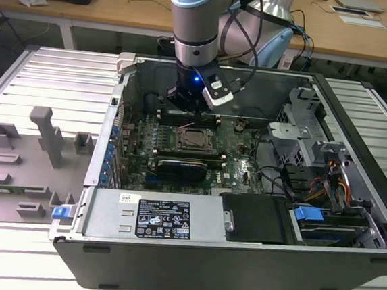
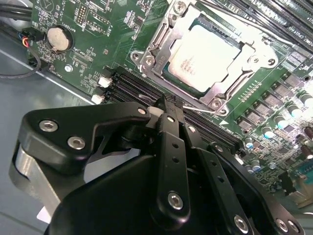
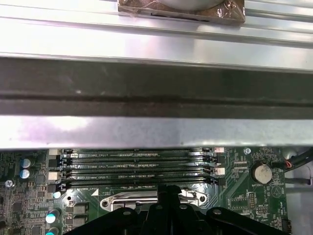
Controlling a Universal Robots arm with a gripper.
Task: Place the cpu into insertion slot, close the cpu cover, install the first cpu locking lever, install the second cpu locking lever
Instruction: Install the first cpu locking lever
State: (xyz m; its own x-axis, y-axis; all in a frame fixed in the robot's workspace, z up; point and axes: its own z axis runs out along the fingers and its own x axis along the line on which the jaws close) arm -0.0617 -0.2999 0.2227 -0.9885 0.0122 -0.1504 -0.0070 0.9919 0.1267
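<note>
The cpu point(image 2: 208, 54), a pale metal square, lies seated in the insertion slot point(image 1: 192, 139) on the green board. The silver cpu cover point(image 2: 164, 46) lies flat over it, framing its top. In the second wrist view my gripper point(image 2: 168, 105) is shut, its black fingertips pressed together just off the socket's edge beside the memory slots. A thin wire lever point(image 2: 200, 109) runs along that socket edge right by the tips; I cannot tell whether they touch it. In the exterior view the gripper point(image 1: 186, 110) hangs inside the open case just behind the socket. The first wrist view shows the socket rim point(image 3: 195, 198) ahead of the fingers point(image 3: 168, 196).
Black memory slots point(image 2: 132, 88) run beside the socket, with a coin cell point(image 2: 59, 38) further off. The case's metal wall point(image 3: 156, 88) stands close behind the gripper. A black card point(image 1: 181, 166), a power supply point(image 1: 167, 217) and a cabled drive cage point(image 1: 314, 162) fill the case. Grey fixtures point(image 1: 45, 139) sit outside.
</note>
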